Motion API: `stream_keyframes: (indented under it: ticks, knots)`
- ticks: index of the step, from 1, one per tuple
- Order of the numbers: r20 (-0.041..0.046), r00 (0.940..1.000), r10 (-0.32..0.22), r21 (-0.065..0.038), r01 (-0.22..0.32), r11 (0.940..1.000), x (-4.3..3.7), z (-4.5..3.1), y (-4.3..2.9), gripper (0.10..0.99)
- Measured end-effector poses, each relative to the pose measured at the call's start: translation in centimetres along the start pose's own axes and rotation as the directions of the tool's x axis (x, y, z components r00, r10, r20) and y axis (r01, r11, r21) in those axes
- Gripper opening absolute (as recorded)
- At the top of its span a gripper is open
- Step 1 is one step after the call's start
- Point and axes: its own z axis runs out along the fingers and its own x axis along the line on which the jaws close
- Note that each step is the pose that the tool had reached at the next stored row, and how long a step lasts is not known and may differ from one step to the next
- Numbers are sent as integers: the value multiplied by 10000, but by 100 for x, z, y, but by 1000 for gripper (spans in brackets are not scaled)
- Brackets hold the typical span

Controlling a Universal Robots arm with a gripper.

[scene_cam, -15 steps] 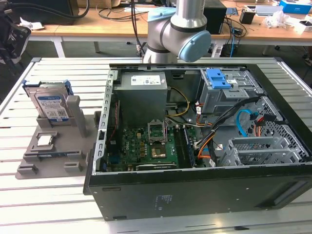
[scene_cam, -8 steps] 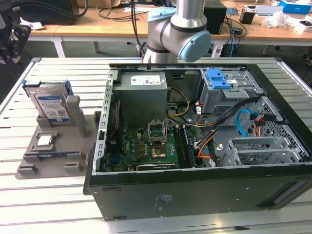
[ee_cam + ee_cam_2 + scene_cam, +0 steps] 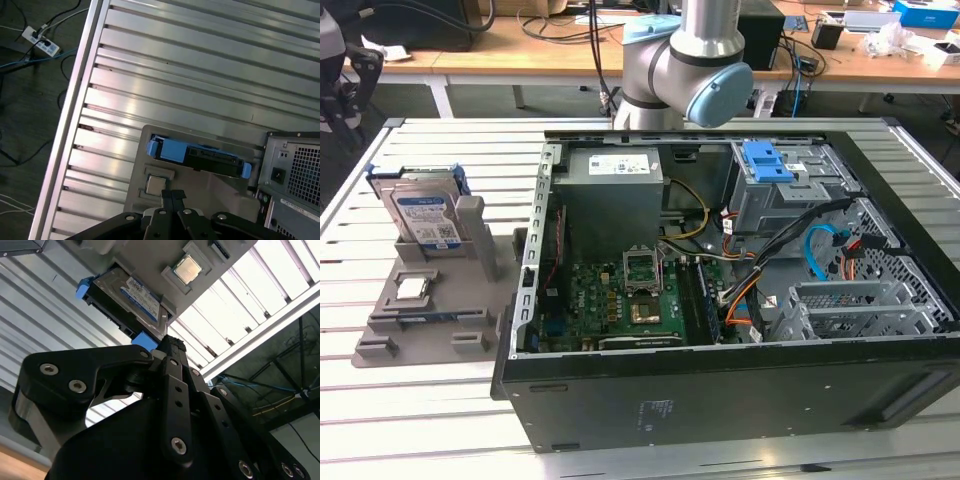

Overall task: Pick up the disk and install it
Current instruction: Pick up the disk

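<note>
Closest in both wrist views, the gripper point(image 3: 171, 344) has its black fingers drawn together tip to tip with nothing between them, so it is clenched and empty. Just past the fingertips lies the grey holder point(image 3: 200, 192), with the small square processor chip point(image 3: 155, 185) seated in one of its pockets. Beyond the chip stands the disk point(image 3: 200, 155), on edge in the holder's slot and well apart from the gripper, untouched. In the first wrist view the disk presents its thin upper edge as a long bar with blue rails at both ends. That long axis seems to point toward the computer case point(image 3: 295, 175) rather than run alongside it. The second wrist view shows the labelled face of the disk tilted slightly back against the holder's post. By my reading the gripper hangs above the holder, on the chip's side of the disk. In the exterior view the disk sits on the slatted table point(image 3: 440, 420) at the exterior view's left, the open case beside it, and the drive cage point(image 3: 770, 205) with its blue latch farther off inside.
</note>
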Motion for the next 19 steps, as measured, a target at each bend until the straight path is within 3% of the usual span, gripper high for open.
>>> stream_keyframes:
  ticks: [6,12,15,19]
  knots:
    - [-31,9974,-722,-18,722,9974,0,0,0,106]
    - [-65,9882,-1530,-41,1530,9882,0,0,0,106]
    - [-81,9809,-1943,-54,1942,9809,0,0,0,106]
    - [-106,9666,-2562,-75,2561,9666,0,0,0,106]
